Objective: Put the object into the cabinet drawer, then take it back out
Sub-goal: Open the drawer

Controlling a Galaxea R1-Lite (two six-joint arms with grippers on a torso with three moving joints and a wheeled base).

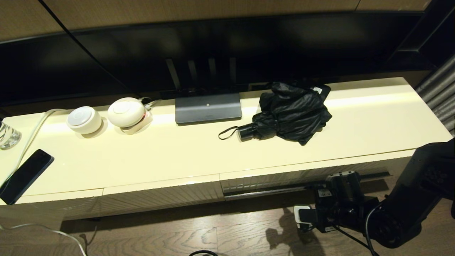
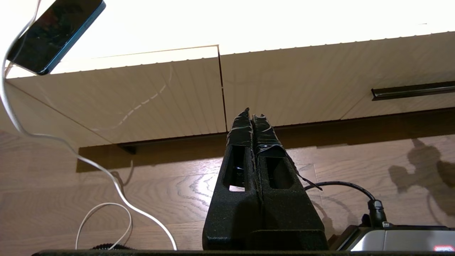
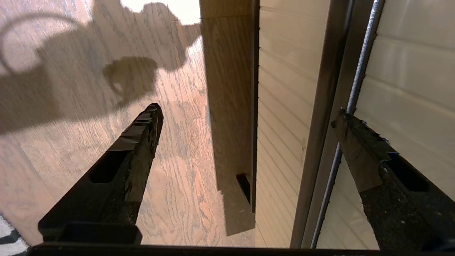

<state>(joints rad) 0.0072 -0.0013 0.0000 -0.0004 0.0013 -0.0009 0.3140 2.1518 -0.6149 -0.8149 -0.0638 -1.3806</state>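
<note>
Black folding umbrella (image 1: 289, 113) lying on its side on top of the cream cabinet, between two and three o'clock from the middle of the head view. Loose glossy folds bunching toward two o'clock, short round handle pointing toward eight o'clock, thin strap loop trailing flat from the handle's end. Lying just above the drawer, resting on nothing else.

Long cream drawer (image 1: 284, 177) with ribbed front sitting at about four o'clock, below the umbrella. Dark strip running along its lower edge. Looking shut or nearly so, with no interior showing. Ribbed front and dark strip (image 3: 321, 117) filling the right half of the right wrist view.
</note>
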